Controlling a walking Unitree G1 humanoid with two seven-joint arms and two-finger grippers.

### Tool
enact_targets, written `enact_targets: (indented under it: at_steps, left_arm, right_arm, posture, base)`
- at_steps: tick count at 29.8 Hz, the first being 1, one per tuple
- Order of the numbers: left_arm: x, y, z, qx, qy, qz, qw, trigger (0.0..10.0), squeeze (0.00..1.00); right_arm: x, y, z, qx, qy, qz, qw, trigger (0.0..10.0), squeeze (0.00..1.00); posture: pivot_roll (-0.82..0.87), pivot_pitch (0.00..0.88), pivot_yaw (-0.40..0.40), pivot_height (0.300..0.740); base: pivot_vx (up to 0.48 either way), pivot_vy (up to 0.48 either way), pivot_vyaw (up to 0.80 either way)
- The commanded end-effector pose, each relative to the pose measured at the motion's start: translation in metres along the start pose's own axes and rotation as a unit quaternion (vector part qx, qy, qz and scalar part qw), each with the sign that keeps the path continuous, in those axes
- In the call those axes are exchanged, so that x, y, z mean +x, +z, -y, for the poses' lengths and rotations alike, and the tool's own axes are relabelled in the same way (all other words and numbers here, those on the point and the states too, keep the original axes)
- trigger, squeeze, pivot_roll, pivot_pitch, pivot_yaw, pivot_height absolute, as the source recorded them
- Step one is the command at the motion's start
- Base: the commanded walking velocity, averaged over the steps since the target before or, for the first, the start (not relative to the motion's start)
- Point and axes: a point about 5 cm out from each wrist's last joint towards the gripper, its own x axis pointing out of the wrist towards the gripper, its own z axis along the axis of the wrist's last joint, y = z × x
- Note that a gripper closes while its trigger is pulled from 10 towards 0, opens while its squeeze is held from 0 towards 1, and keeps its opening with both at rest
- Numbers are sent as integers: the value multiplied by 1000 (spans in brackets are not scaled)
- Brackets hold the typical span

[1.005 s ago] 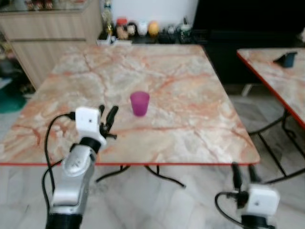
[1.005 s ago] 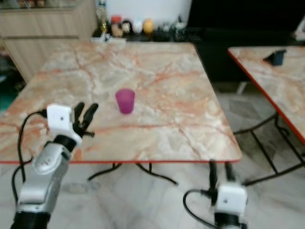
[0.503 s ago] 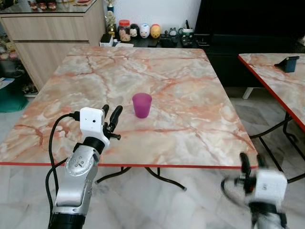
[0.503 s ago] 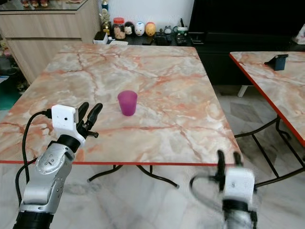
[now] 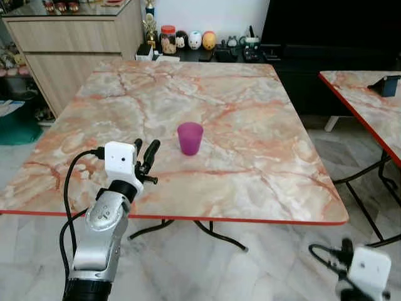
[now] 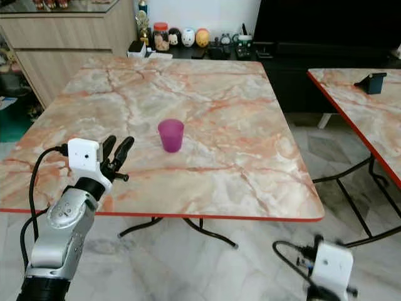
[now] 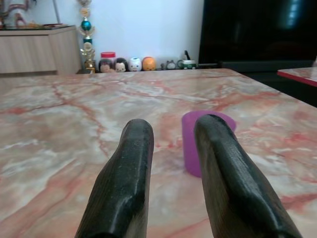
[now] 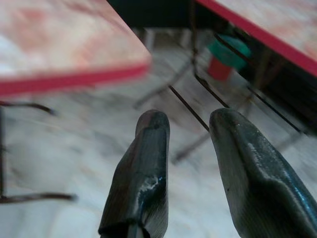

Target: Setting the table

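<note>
One purple cup (image 5: 190, 138) stands upright near the middle of the marble table (image 5: 263, 169), and everything here is measured from it. The left gripper (image 5: 145, 153) hovers just short of the cup on the robot's side, a little to its left, apart from it, black fingers (image 7: 128, 173) spread with a gap between them and nothing held. From the wrist, the cup sits beyond the fingertips, partly behind one finger.

The step in hand looks like the right gripper moving away from the cup while the left holds still near it. Next move, by my reading: push forward and shift right so the cup passes between the fingers, then close at mid-wall without tipping it.

The right gripper (image 8: 188, 168) hangs low, well off from the cup, below the table's red edge, fingers parted on nothing; that view is blurred, so treat it loosely.

Count: one cup, two tables, two grippers. A row of small ornaments (image 5: 188, 41) sits far beyond the cup, perhaps five or six.
</note>
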Motion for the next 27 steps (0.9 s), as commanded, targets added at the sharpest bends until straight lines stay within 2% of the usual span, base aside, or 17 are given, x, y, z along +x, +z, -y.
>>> enact_targets:
  at_steps: [1,2,3,7,10,11,12,13,14,15,18,20,21,24,27]
  left_arm:
    - [2,2,2,4,-6,7,1000,10000,0]
    - [2,2,2,4,-6,7,1000,10000,0]
    - [3,2,2,4,-7,7,1000,10000,0]
    - [4,2,3,3,-7,9,1000,10000,0]
    - [5,2,3,1,-3,11,1000,10000,0]
    - [5,2,3,1,-3,11,1000,10000,0]
    - [6,3,4,-1,-3,13,1000,10000,0]
    - [6,3,5,-1,-4,14,1000,10000,0]
    - [6,3,5,-1,-4,14,1000,10000,0]
    - [7,4,6,-1,-5,16,1000,10000,0]
    - [8,5,6,-1,-3,19,1000,10000,0]
    - [8,6,5,0,-3,20,1000,10000,0]
    - [8,6,5,0,-3,20,1000,10000,0]
    - [7,5,4,1,-2,18,1000,10000,0]
    - [7,4,6,-1,-5,16,1000,10000,0]
  right_arm:
    - [0,-26,11,11,-52,-82,995,10000,0]
    - [0,-26,11,11,-52,-82,995,10000,0]
    - [3,-34,11,32,-59,-108,992,10000,0]
    - [19,-44,7,38,-65,-125,989,10000,0]
    - [34,-53,-6,26,-33,-152,988,10000,0]
    - [34,-53,-6,26,-33,-152,988,10000,0]
    - [41,-60,-20,29,14,-166,986,10000,0]
    - [42,-64,-28,18,43,-171,984,10000,0]
    - [42,-64,-28,18,43,-171,984,10000,0]
    - [41,-71,-39,10,89,-191,978,10000,0]
    - [36,-80,-49,-5,134,-215,967,10000,0]
    - [28,-89,-58,-31,180,-235,955,10000,0]
    - [28,-89,-58,-31,180,-235,955,10000,0]
    - [12,-102,-67,-53,223,-266,936,10000,0]
    - [8,-104,-72,-57,238,-264,933,10000,0]
  posture:
    - [77,0,-35,727]
    - [77,0,-35,727]
    - [79,0,-38,727]
    - [85,0,-41,727]
    - [85,0,-44,727]
    - [85,0,-44,727]
    - [90,0,-46,727]
    - [96,0,-49,727]
    - [96,0,-49,727]
    - [107,0,-48,727]
    - [112,0,-50,727]
    - [114,0,-49,727]
    - [114,0,-49,727]
    - [115,0,-45,727]
    - [112,0,-41,727]
  base:
    - [0,0,0]
    - [0,0,0]
    - [0,0,0]
    - [0,0,0]
    - [0,0,0]
    - [0,0,0]
    - [0,0,0]
    - [0,0,0]
    - [0,0,0]
    - [0,0,0]
    - [0,0,0]
    - [0,0,0]
    - [0,0,0]
    - [0,0,0]
    - [0,0,0]
